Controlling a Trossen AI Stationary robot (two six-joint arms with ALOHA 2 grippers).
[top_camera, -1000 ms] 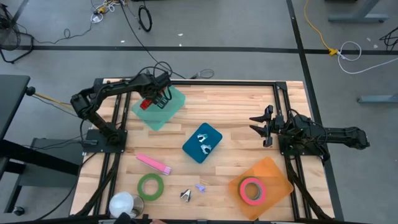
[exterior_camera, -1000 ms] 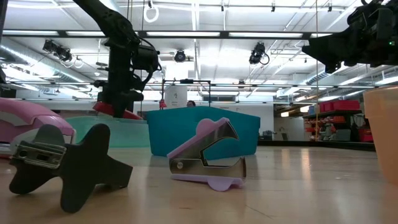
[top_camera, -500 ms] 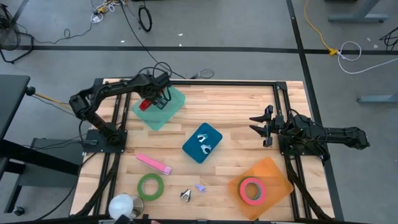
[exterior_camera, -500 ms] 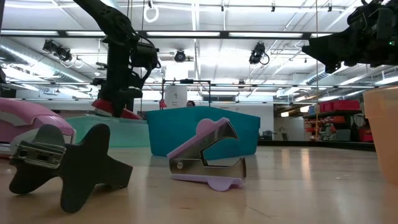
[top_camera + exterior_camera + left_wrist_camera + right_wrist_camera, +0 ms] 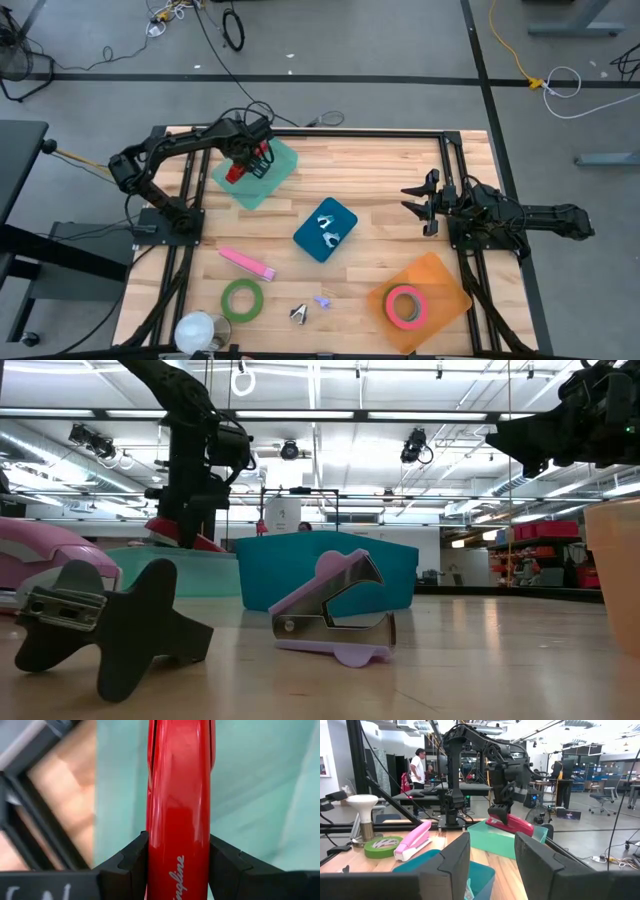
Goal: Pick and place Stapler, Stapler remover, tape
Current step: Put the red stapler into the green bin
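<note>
Left gripper (image 5: pixel 179 865) clamped on the red stapler (image 5: pixel 179 810), above the green tray (image 5: pixel 258 172) at the table's far left. Script on the stapler is cut off, reads roughly "…ingline". Right gripper (image 5: pixel 420 201) idle at right, fingers parted, holding nothing. Tray contents under the stapler aren't visible.

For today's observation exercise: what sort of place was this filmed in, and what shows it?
Probably a robotics lab or workshop: two robot arms mounted on a wooden table, loose cables on the bare floor, and more workbenches under open ceiling lighting beyond.

White script "ingline", start cut off, on red stapler (image 5: pixel 179 810)
</note>
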